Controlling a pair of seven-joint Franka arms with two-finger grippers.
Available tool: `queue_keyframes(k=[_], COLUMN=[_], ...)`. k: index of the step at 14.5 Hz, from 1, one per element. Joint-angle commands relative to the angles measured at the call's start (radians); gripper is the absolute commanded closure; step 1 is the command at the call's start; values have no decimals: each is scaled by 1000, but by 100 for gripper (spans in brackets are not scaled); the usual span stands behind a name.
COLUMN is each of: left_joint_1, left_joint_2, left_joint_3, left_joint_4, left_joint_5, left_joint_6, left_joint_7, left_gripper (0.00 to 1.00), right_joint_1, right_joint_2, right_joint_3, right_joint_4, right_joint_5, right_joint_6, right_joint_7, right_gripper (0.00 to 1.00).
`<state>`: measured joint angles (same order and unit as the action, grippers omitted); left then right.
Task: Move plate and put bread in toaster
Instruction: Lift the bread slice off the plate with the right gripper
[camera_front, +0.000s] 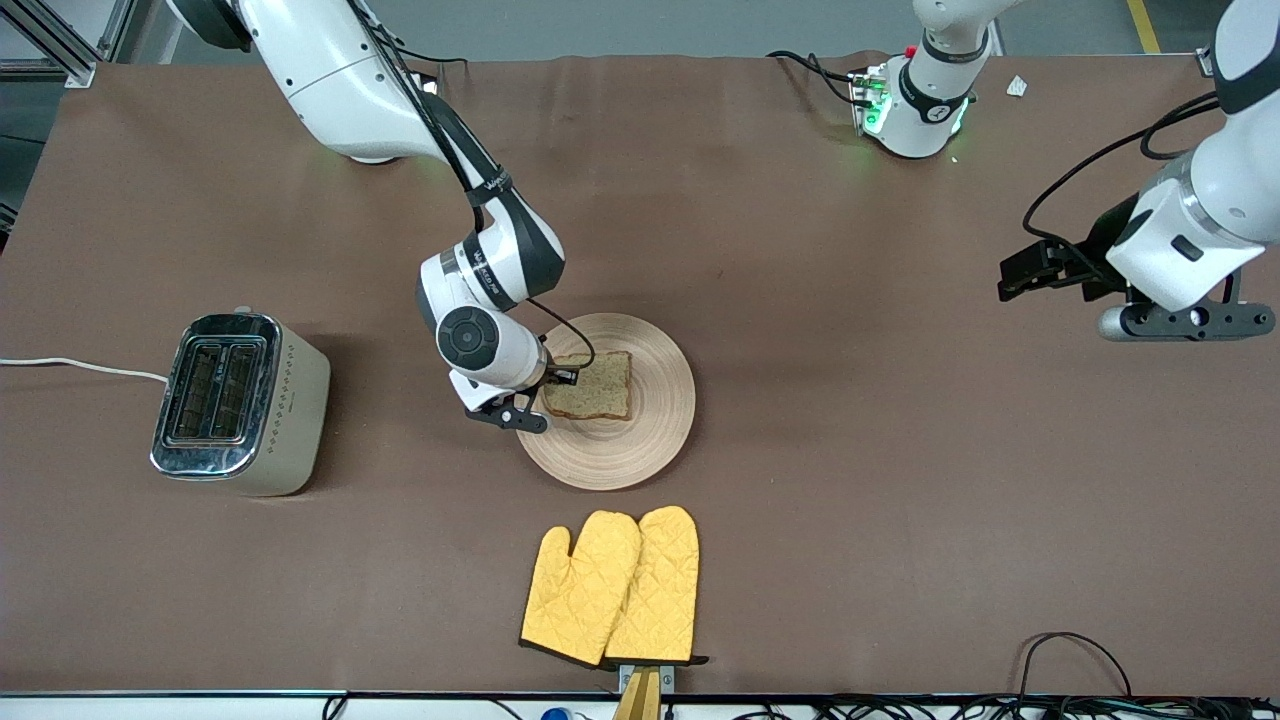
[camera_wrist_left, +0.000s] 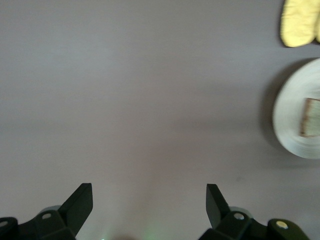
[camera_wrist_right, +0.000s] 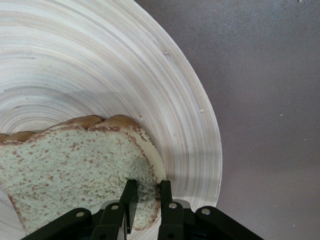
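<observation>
The right gripper (camera_wrist_right: 145, 197) pinches the bread's (camera_front: 590, 385) edge, the slice lying on the plate (camera_front: 655, 420) beneath it. The left gripper (camera_wrist_left: 149, 200) waits spread over bare bench (camera_front: 850, 400), well apart from the toaster (camera_front: 240, 402).

Left tool (camera_wrist_left: 150, 205) fingers spread over bare table (camera_wrist_left: 140, 100), plate (camera_wrist_left: 290, 120) with bread (camera_wrist_left: 312, 117), yellow mitt (camera_wrist_left: 299, 22)

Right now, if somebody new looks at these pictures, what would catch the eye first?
Probably the right gripper pinching an edge of the bread on the plate mid-table. Then the yellow oven mitts, nearer the front camera, and the toaster toward the right arm's end. The left gripper waits open over bare table.
</observation>
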<state>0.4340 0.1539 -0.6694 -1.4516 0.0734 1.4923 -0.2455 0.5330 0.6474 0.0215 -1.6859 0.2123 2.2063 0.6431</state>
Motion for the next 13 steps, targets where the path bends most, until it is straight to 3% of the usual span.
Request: queue_keyframes(k=[1, 4, 7, 8, 9, 11, 13], left_joint_1=[12, 19, -1, -62, -166, -282, -384], left_joint_2=[-51, -57, -92, -111, -129, -145, -166], left_joint_3=[5, 7, 26, 97, 222, 365, 514], left_joint_4=[14, 54, 59, 50, 42, 28, 7], left_joint_5=[150, 181, 142, 94, 66, 2, -69], left_joint_6=[-32, -38, -66, -66, -73, -87, -89], left_joint_7=[-9, 26, 67, 72, 74, 74, 77], left_gripper=[0, 0, 0, 0, 0, 0, 0], right_joint_1=[10, 12, -5, -7, -7, -4, -4], right_joint_2=[23, 29, 34, 32, 31, 28, 23], right_joint_3=[-5, -5, -5, -5, -5, -5, -9], right_joint_4=[11, 11, 12, 18, 23, 55, 138], right_joint_5=[-5, -10, -4, -2, 1, -1, -13], right_joint_6=[20, 21, 12, 6, -6, -52, -193], right_joint_7=[1, -3, -106, -108, -105, -102, -96], right_gripper=[77, 95, 99, 99, 99, 99, 99])
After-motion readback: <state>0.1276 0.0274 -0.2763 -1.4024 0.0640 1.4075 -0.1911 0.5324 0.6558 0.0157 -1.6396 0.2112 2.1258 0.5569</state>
